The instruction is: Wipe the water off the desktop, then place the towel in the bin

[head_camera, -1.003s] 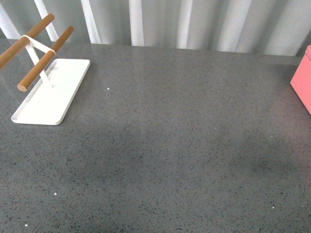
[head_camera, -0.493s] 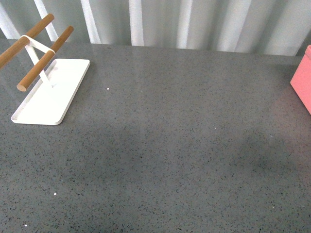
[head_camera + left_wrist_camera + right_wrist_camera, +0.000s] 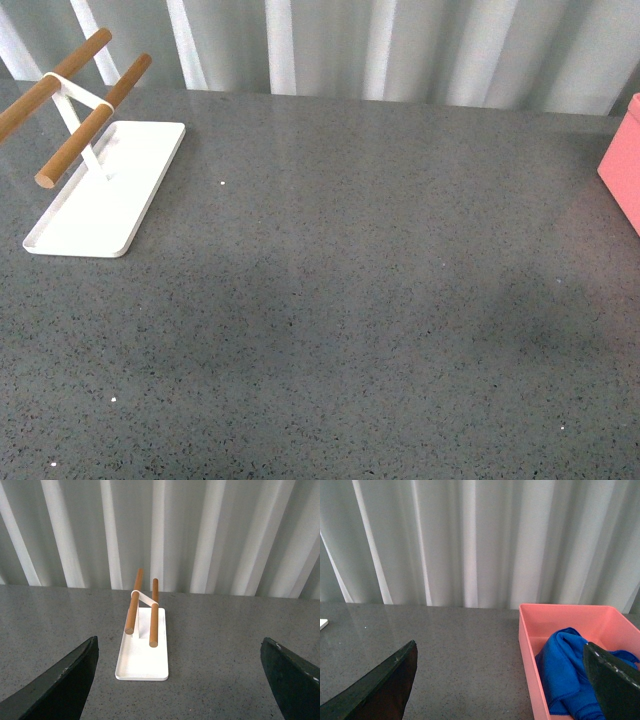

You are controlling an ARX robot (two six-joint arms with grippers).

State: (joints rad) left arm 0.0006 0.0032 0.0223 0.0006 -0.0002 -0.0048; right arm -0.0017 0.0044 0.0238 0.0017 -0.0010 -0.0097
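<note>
The towel (image 3: 566, 672) lies crumpled inside the bin (image 3: 555, 614), heaped against the near wall and filling much of what shows of the box; nothing else can be seen in there. It looks thin and smooth, so it should be light, soft and limp, easy to pinch at any raised fold and not at all fragile, though it may be damp and a little heavier for that. The bin sits at the right edge of the surface (image 3: 340, 300), only its corner showing in the front view. No puddle can be made out on the speckled stone, though small drops would be hard to tell from the flecks. Far left stands the white tray (image 3: 105, 195) with its wooden rods (image 3: 75, 145), holding nothing. The right end effector (image 3: 500, 680) is spread wide and empty, and the left end effector (image 3: 180, 677) likewise, facing the tray. The task looks essentially finished.
</note>
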